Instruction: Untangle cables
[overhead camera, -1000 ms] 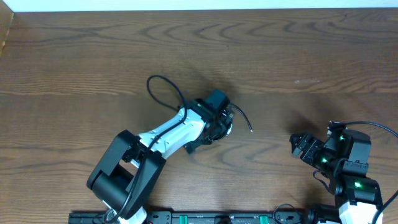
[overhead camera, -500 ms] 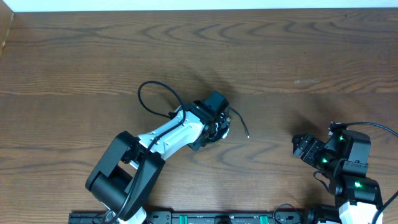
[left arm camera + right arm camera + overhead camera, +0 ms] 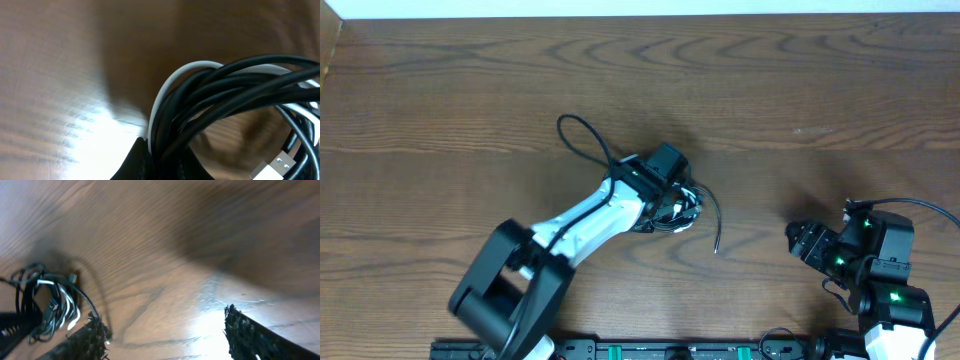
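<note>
From overhead, the left tool (image 3: 672,203) sits on the cables (image 3: 582,135) in the middle of the surface (image 3: 800,90), and their loose tail now points further toward the front edge than a second ago. The left wrist view shows black and white cables (image 3: 220,95) clamped between its fingers (image 3: 142,162). In the right wrist view the right tool (image 3: 165,330) stands apart and holds nothing, well away from the cables (image 3: 47,305).

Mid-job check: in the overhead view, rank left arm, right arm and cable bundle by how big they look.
1. left arm, stretched across the table
2. right arm, partly cut off by the frame edge
3. cable bundle, partly hidden under the left arm's end
</note>
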